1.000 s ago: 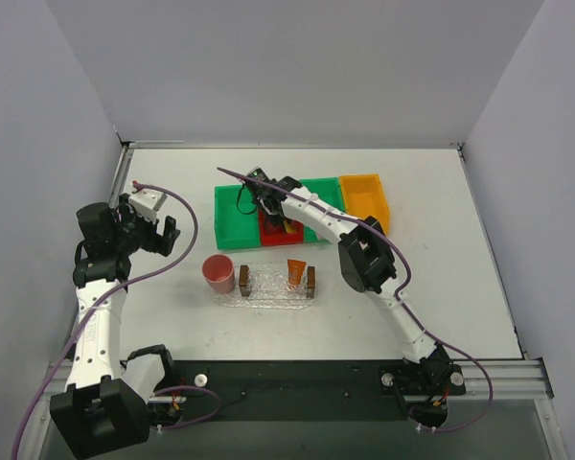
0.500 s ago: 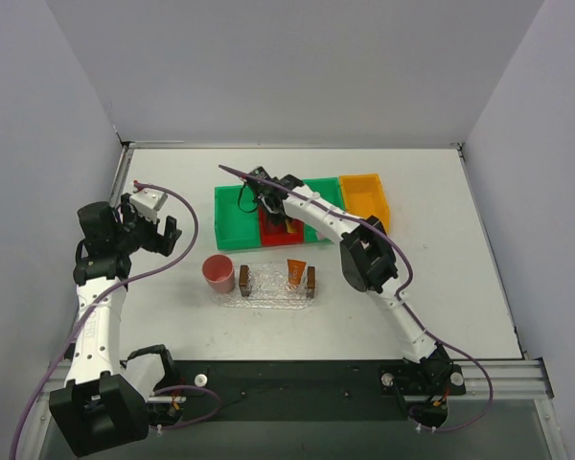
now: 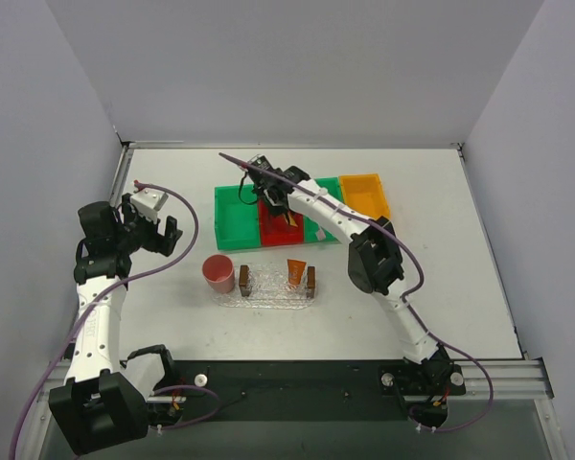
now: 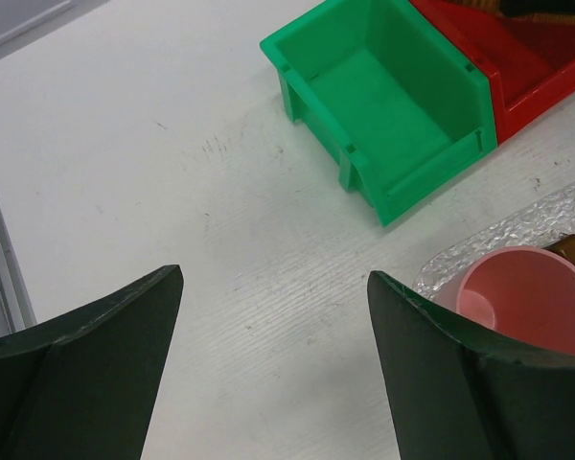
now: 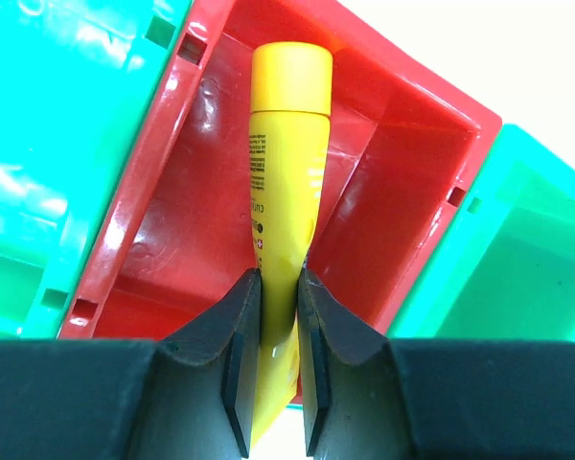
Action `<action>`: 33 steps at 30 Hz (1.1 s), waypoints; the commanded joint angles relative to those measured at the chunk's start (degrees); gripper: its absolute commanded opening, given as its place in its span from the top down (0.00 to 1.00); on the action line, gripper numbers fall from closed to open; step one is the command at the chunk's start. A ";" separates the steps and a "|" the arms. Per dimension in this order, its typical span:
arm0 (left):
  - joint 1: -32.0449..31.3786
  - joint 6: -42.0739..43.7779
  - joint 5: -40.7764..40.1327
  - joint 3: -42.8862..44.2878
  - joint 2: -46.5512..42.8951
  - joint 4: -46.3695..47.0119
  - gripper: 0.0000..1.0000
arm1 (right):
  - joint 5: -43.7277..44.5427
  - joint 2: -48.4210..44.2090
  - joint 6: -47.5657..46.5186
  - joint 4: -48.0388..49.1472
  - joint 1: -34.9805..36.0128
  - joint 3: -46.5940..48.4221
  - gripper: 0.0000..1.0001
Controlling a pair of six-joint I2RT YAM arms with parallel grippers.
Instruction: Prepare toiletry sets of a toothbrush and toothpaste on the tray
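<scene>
right fingers: pinching yellow toothpaste over red bin
left fingers: spread wide, empty, above counter, lower frame

No legible text
Fine dark print runs down one side of the yellow tube, too small to read.
</scene>
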 commanded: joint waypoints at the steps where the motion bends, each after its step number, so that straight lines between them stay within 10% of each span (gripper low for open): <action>1: 0.39 0.69 1.99 1.91 -0.11 1.49 0.11 | 0.19 -6.51 0.38 -1.78 -0.38 2.55 1.00; 20: -0.66 1.56 33.89 12.10 2.09 0.61 0.11 | -32.22 -27.86 -3.66 -6.61 -1.08 -2.90 1.00; 26: -5.31 2.88 31.72 14.82 -1.76 5.27 0.10 | -43.02 -29.97 -5.59 -11.88 -0.82 -3.34 1.00; 33: -15.76 21.47 23.99 24.03 1.47 -9.89 0.10 | -54.37 -31.12 -5.42 -14.17 -0.73 -3.60 1.00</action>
